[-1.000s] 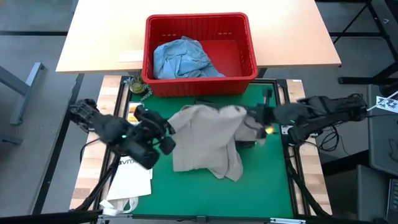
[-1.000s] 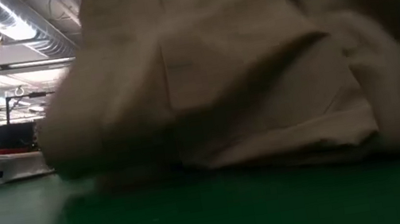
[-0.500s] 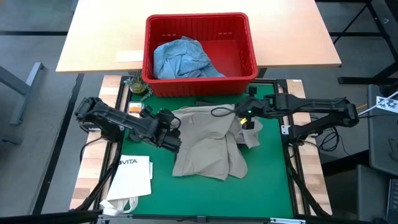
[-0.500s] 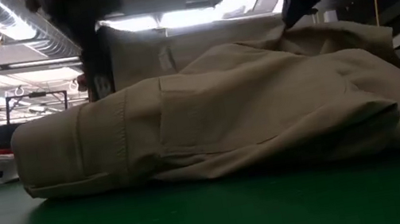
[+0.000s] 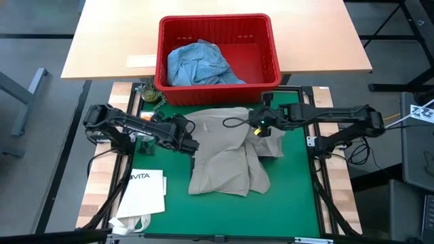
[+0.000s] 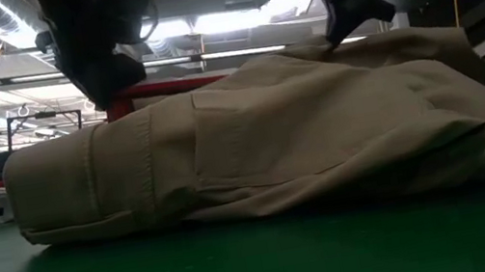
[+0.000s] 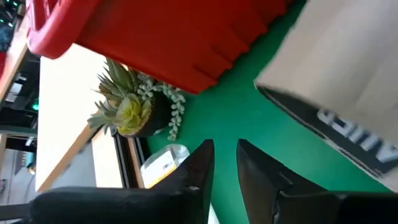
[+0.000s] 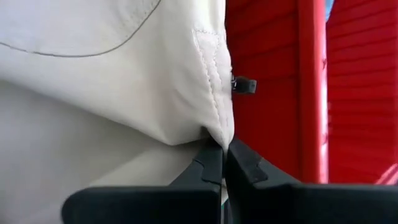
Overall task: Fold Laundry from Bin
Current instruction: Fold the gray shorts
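Both arms are dark, near-black, built of jointed segments. The left arm (image 5: 125, 125) is near a small white object with an orange label patch. The right arm (image 5: 339, 115) shows a small green light near the wrist, and a thin black cable loops off it. Each gripper has two flat, matte black fingers (image 7: 205, 165) with angular stepped tips.

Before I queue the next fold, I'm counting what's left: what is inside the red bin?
A crumpled light blue garment lies in the red bin's left half; bare red floor beside it. Anything beneath it is covered.
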{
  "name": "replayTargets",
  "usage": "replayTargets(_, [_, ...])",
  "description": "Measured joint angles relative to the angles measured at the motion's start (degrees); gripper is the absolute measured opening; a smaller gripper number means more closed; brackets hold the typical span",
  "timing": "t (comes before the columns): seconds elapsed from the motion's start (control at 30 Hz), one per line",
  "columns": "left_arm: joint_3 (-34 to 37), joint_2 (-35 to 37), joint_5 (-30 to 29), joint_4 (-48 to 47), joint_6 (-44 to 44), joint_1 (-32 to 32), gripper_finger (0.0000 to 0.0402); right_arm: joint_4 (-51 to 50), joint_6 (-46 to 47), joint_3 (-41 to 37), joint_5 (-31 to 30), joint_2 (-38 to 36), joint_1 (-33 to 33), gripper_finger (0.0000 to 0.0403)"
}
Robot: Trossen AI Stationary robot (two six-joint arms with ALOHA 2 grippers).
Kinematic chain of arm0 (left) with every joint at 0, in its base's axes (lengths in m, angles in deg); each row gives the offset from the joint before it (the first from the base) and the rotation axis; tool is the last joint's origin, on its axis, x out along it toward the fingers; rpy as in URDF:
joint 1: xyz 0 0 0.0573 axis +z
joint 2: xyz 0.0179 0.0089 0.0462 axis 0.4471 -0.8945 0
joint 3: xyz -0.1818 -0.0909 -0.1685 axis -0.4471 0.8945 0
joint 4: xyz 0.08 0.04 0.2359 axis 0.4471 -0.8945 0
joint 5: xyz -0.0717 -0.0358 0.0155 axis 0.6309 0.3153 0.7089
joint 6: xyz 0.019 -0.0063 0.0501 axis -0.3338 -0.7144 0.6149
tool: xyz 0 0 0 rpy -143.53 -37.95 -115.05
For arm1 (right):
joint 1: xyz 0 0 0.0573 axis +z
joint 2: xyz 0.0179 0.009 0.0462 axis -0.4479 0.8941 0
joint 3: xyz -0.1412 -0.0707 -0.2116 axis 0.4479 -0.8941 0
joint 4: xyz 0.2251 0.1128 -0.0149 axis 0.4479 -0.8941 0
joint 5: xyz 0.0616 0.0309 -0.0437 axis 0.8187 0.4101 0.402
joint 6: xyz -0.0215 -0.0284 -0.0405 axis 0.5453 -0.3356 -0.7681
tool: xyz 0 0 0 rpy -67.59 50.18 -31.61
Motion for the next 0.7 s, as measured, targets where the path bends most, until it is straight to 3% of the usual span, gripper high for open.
replayTargets(0.27, [0.13, 0.02, -1.45, 4.71, 4.74, 3.06, 0.0093, 5.76, -7.41, 0.0, -3.44, 3.41, 0.0, 0.0003])
replayTargets(0.5, [-0.48, 0.02, -0.57, 7.54, 15.22, 1.96, 0.0081, 7.72, -12.43, -0.02, -8.59, 4.35, 0.0, 0.0005])
replayTargets(0.7, [-1.4, 0.02, -0.36, 8.6, 16.01, 1.35, 0.0059, 9.43, -13.79, -0.02, -8.74, 4.33, -0.72, 0.0071])
